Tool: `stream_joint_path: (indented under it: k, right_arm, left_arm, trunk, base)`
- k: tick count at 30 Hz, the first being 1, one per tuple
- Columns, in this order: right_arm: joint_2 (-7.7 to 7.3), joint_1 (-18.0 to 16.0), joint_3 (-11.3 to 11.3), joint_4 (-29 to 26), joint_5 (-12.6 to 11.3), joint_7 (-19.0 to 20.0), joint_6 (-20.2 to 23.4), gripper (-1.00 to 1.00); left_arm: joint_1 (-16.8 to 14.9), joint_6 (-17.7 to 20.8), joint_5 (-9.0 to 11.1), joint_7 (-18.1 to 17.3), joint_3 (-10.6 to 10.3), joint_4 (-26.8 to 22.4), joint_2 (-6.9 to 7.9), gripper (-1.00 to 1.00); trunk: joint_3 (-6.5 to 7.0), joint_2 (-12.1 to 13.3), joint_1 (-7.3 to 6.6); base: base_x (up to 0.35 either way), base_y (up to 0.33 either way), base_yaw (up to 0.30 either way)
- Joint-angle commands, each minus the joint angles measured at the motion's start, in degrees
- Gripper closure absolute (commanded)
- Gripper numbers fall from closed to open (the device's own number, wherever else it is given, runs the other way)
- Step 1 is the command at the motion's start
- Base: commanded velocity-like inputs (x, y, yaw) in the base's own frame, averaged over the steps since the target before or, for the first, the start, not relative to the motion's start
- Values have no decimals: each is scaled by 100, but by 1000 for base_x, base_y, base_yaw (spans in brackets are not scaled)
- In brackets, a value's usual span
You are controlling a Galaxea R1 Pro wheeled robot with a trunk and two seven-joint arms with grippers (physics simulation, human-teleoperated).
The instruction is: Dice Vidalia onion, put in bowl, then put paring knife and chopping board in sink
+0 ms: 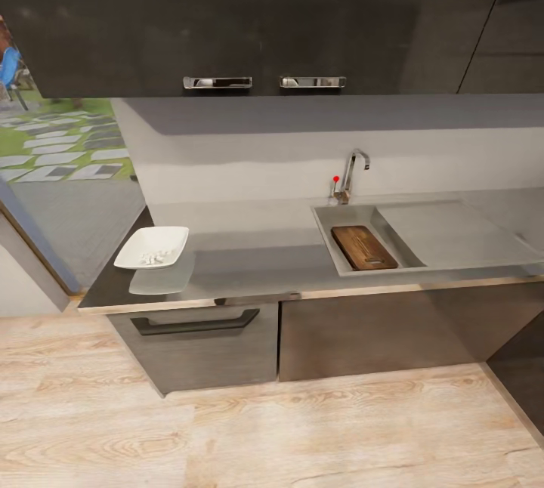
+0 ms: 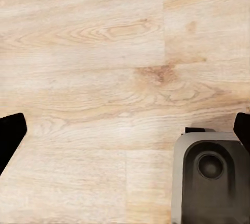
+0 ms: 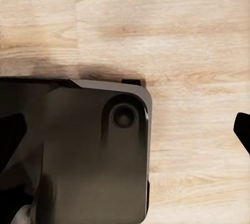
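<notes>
Lying in the sink (image 1: 332, 225): chopping board (image 1: 363, 247). Sitting on the bench (image 1: 249, 265): bowl (image 1: 152, 247) holding white bits. Hanging over wood floor (image 2: 94, 78): left end effector (image 2: 125, 130) and right end effector (image 3: 130, 130), both spread wide, gripping nothing.

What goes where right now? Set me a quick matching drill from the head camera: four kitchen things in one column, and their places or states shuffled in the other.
Things:
1. dark brown wooden chopping board
2. shallow white squarish bowl
3. chrome tap with a red knob
4. dark drawer handle

Places or states:
A. on the cabinet front below the countertop
B. lying in the steel sink basin
C. at the left end of the glossy grey countertop, small white pieces inside
D. standing behind the basin, by the wall

Pairs: 1-B, 2-C, 3-D, 4-A
</notes>
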Motion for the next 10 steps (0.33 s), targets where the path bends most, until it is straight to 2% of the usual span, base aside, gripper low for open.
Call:
stream_joint_path:
  k: [1, 6, 10]
  right_arm:
    - [-6, -9, 46, -25, -19, -50, -27, -100]
    - [-6, -9, 52, -26, -12, -50, -29, -100]
    - [-6, -9, 50, -26, -12, -50, -29, -100]
  left_arm:
    - [-1, -1, -9, 53, -63, 184, 3, -100]
    - [8, 9, -10, 56, -61, 482, 21, -100]
    - [30, 21, -18, 46, -47, 508, 4, -100]
  trunk:
    - [-11, -11, 3]
    - [-11, -11, 3]
    - [-11, -11, 3]
  base:
    - [0, 0, 0]
    - [0, 0, 0]
    - [0, 0, 0]
